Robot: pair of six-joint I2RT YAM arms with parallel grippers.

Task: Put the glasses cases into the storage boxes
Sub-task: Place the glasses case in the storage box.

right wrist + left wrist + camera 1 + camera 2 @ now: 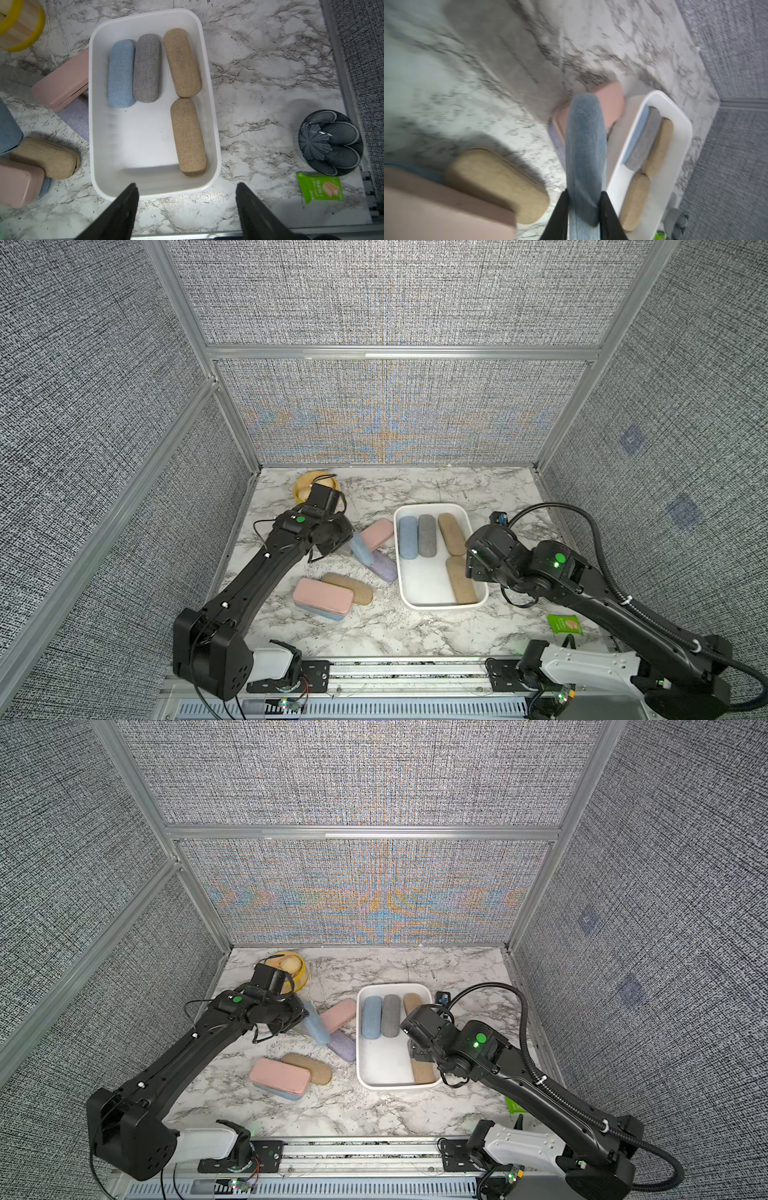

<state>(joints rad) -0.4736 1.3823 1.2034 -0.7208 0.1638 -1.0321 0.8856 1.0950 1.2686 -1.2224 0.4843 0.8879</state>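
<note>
Left pincer (pixel 584 193) grips blue case (pixel 584 135), near end cut off

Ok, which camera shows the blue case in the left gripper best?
Left wrist view: the held blue case fills the centre, clamped in the left gripper. In both top views the arm hides part of it; the right wrist view catches only an edge.

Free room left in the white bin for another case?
In the white bin the near half is bare, bordered by blue case and grey case beyond, near tan case on the right. Far end crowded, three abreast.
</note>
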